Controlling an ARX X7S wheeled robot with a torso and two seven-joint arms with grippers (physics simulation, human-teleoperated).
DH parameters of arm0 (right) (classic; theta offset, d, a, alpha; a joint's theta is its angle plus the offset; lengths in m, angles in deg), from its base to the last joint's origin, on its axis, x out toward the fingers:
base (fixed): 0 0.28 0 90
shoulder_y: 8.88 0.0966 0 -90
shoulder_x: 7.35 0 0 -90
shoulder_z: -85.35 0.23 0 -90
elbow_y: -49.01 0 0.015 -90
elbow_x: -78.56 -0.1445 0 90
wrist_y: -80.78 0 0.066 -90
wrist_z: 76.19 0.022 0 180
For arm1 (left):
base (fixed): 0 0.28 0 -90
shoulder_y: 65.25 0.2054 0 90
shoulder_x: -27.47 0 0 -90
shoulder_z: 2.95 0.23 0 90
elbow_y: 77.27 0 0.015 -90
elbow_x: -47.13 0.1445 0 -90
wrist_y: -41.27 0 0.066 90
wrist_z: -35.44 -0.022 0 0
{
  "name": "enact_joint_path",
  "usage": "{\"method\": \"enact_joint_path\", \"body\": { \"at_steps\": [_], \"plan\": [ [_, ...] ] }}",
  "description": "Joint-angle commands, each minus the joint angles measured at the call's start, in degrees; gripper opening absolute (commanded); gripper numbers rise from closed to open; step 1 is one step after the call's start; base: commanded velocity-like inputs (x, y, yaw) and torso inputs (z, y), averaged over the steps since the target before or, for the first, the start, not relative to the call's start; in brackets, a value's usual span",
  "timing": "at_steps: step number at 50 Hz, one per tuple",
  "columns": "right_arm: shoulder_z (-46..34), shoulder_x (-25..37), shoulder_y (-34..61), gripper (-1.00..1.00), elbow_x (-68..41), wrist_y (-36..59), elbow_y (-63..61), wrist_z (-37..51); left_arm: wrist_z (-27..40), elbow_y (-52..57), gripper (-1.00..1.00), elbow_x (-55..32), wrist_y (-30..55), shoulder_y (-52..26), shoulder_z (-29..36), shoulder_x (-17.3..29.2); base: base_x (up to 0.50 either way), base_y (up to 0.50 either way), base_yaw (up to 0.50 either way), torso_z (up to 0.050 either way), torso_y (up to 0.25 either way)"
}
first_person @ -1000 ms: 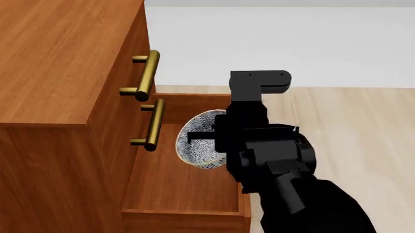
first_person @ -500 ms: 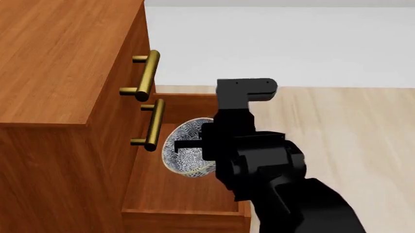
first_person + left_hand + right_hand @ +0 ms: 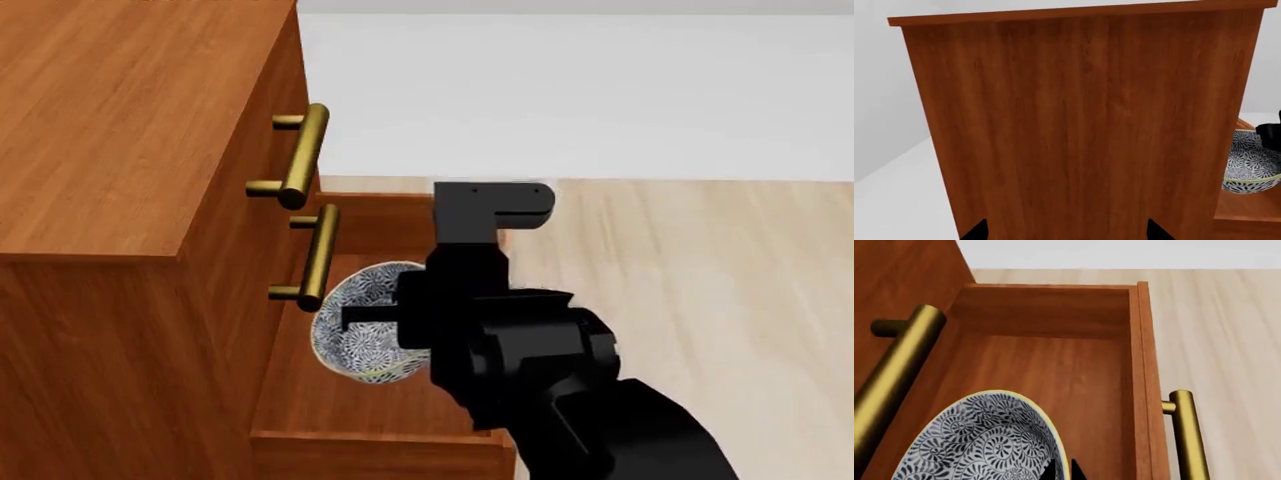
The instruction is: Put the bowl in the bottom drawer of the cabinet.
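We have the right pincer (image 3: 400, 315) clamped on the bowl (image 3: 358, 322), tilted above the open bottom drawer (image 3: 374, 400), near the cabinet (image 3: 120, 150) front. Left pincer: open and empty.

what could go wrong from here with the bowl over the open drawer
1. The bowl hangs tilted on edge, pinched at its rim by the right gripper; released like this, it may land on its rim, roll or tip.
2. It sits close to the brass handle of the drawer above; drifting further that way could knock it.
3. Lowering too far could jam it against the bottom drawer floor.
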Motion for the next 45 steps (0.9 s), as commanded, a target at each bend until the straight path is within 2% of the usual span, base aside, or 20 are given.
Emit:
{"method": "enact_joint_path", "body": {
  "at_steps": [1,43,44,45],
  "plan": [
    [0.18,-0.01,-0.72,-1.00,-1.39,-0.33,-0.12,-0.35,0.21,0.12,1.00,-0.35,0.00,0.11,-0.24,0.20,0.00,0.00,0.00,0.000,0.000],
    [-1.75,-0.01,-3.27,-1.00,-8.81,0.50,1.57,-1.66,1.04,0.05,1.00,-1.09,0.24,-0.17,-0.53,0.86,0.00,0.00,0.00,0.000,0.000],
    [-1.82,-0.01,-3.35,1.00,-8.76,0.79,1.55,-1.66,1.02,0.06,1.00,-1.10,0.14,-0.10,-0.56,0.86,0.00,0.00,0.00,0.000,0.000],
    [-1.75,-0.01,-3.40,1.00,-8.94,0.71,1.68,-1.51,1.04,0.05,1.00,-1.10,0.11,-0.08,-0.56,0.86,0.01,0.00,0.00,0.000,0.000]
  ]
}}
